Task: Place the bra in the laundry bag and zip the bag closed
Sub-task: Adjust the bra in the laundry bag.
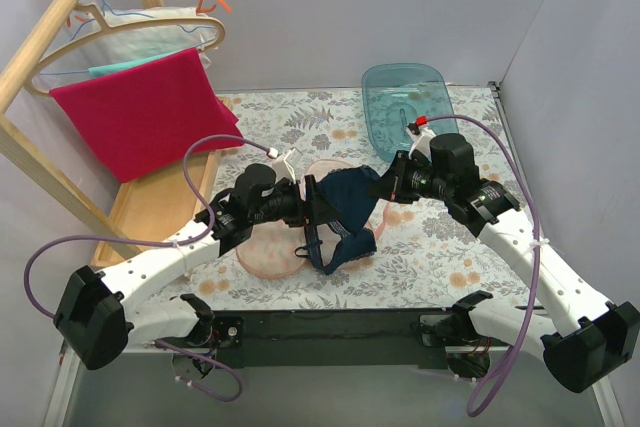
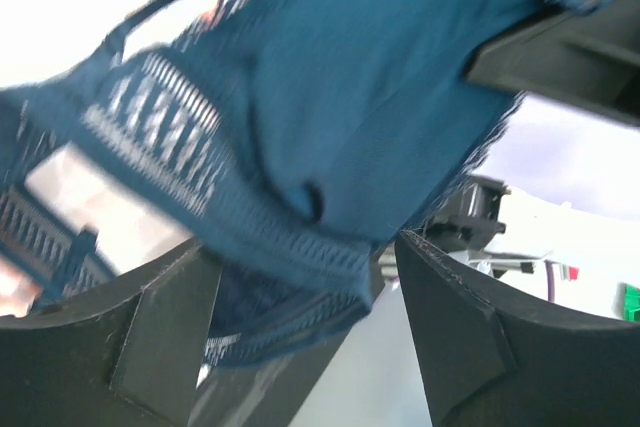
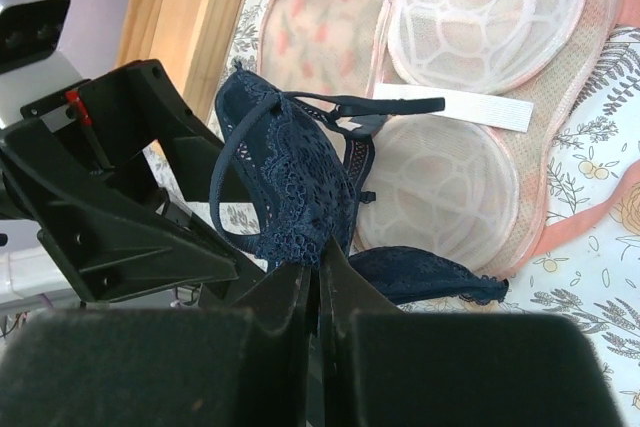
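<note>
The bra (image 1: 348, 209) hangs in the air between the two arms, above the middle of the surface (image 1: 440, 247). The right gripper (image 3: 318, 282) is closed on the bra; in the right wrist view its two fingers (image 3: 285, 297) stand almost together and pinch a lace edge of the dark blue fabric. The left gripper (image 1: 318, 209) is at the other side of the bra. In the left wrist view its fingers (image 2: 130, 347) stand well apart, and the fabric lies across the gap between them, so this gripper is not clamped.

The laundry bag (image 1: 265, 252) lies on the surface directly under the bra. It is unzipped and spread flat, and the right wrist view shows its white mesh inner cups (image 3: 490, 7) facing up. One cup of the bra hangs low, close to the bag. A teal tub (image 1: 405, 97) stands at the far side of the surface, and a red towel (image 1: 140, 112) hangs at the far left.
</note>
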`<state>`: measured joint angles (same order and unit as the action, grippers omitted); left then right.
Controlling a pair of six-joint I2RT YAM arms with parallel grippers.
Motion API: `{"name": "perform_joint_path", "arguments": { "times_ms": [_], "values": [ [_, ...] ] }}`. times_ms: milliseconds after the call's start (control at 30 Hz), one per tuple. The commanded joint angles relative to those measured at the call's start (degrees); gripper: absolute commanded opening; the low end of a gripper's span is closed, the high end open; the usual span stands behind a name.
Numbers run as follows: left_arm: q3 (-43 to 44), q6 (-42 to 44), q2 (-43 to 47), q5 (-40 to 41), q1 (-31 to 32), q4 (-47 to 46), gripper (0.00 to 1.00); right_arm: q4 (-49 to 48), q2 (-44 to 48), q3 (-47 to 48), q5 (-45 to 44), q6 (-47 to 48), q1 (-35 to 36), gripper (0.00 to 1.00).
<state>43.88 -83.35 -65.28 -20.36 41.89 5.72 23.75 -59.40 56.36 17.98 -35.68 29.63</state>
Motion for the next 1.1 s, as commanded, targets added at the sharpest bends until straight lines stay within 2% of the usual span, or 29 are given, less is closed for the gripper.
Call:
{"name": "perform_joint_path", "arguments": {
  "times_ms": [0, 167, 267, 333, 400, 533, 733, 900, 1067],
  "values": [
    [-1.1, -1.3, -2.3, -0.1, 0.3, -9.3, 0.67, -3.0, 0.2, -0.1, 1.0, -0.2, -0.2, 0.01],
    [-0.6, -0.3, -4.2, 1.2, 0.3, -10.6, 0.56, -3.0, 0.6, -0.5, 1.3, -0.1, -0.1, 0.01],
    [0.7, 0.6, -4.0, 2.4, 0.3, -8.8, 0.34, -3.1, 0.9, -1.0, 1.3, 0.0, -0.2, 0.01],
    [2.3, 1.7, -2.8, 3.2, 0.3, -6.8, 0.24, -3.1, 1.2, -1.3, 1.1, -0.1, -0.1, 0.01],
    [5.3, 4.0, -0.7, 4.2, 0.4, -2.0, 0.19, -3.1, 1.5, -1.3, 0.8, 0.0, -0.2, 0.01],
    [12.6, 7.5, 1.4, 2.3, 0.3, 5.9, 0.17, -2.7, 1.9, -1.0, 0.8, 0.7, -0.2, 0.01],
    [22.8, 8.7, -0.3, -7.2, 0.3, 13.3, 0.19, -1.6, 5.0, -0.9, -0.8, 2.5, -0.1, 0.01],
    [22.6, 8.2, 1.6, -5.6, 0.3, 15.6, 0.21, -1.2, 6.5, 0.0, -0.8, 3.2, -0.2, 0.01],
    [22.0, 7.9, 1.6, -3.6, 0.4, 16.3, 0.21, -1.3, 4.2, 0.9, 0.6, 4.0, -0.2, 0.01]
  ]
}}
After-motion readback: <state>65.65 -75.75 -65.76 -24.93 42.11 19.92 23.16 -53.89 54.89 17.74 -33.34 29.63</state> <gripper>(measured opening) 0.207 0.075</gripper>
